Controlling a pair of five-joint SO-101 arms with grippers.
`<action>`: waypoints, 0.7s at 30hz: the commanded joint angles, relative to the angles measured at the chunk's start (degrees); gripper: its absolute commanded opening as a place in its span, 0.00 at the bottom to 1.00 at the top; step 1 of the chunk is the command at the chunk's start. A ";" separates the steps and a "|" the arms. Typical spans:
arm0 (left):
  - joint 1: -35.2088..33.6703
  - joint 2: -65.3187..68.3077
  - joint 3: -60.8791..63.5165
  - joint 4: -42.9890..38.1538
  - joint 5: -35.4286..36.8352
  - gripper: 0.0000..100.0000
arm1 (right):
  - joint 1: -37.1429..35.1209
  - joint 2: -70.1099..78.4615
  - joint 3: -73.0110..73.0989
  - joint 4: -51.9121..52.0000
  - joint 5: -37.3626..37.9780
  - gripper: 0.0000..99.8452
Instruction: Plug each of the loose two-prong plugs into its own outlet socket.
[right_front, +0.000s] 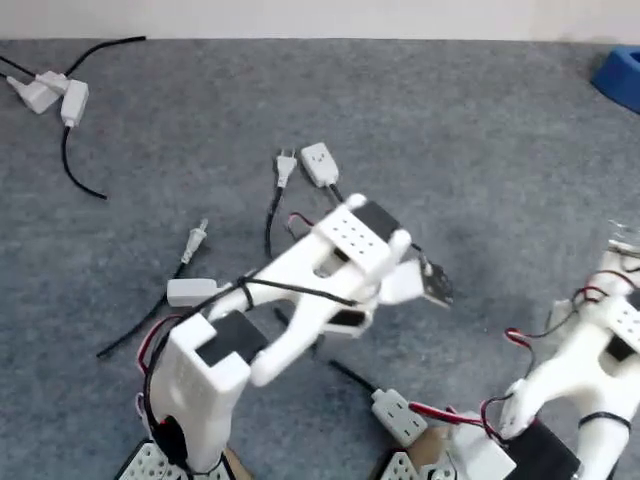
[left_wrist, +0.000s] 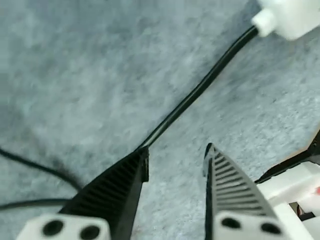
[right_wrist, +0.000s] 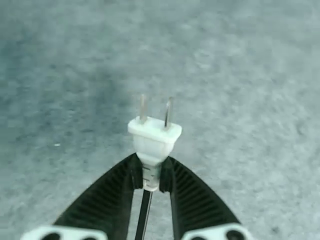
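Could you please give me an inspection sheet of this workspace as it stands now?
Surface: grey carpet.
Job's things: held plug, prongs pointing away from the fingers; second plug lying beside far socket; third plug loose; side socket; near socket.
Clutter: blue object, far edge.
Grippers: left gripper open, over black cable; right gripper shut on held plug.
Cables: black cable runs to a white connector.
Surroundings: pale wall.
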 joint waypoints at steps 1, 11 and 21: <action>3.65 -0.04 -1.71 -2.55 0.97 0.19 | 2.68 -0.31 -2.95 -1.45 -0.44 0.01; 13.41 0.22 -1.45 -5.54 2.73 0.30 | 5.76 0.22 -2.68 -3.65 2.20 0.01; 13.58 9.89 -2.15 -13.63 2.64 0.25 | 5.49 -0.04 2.24 -7.87 2.64 0.01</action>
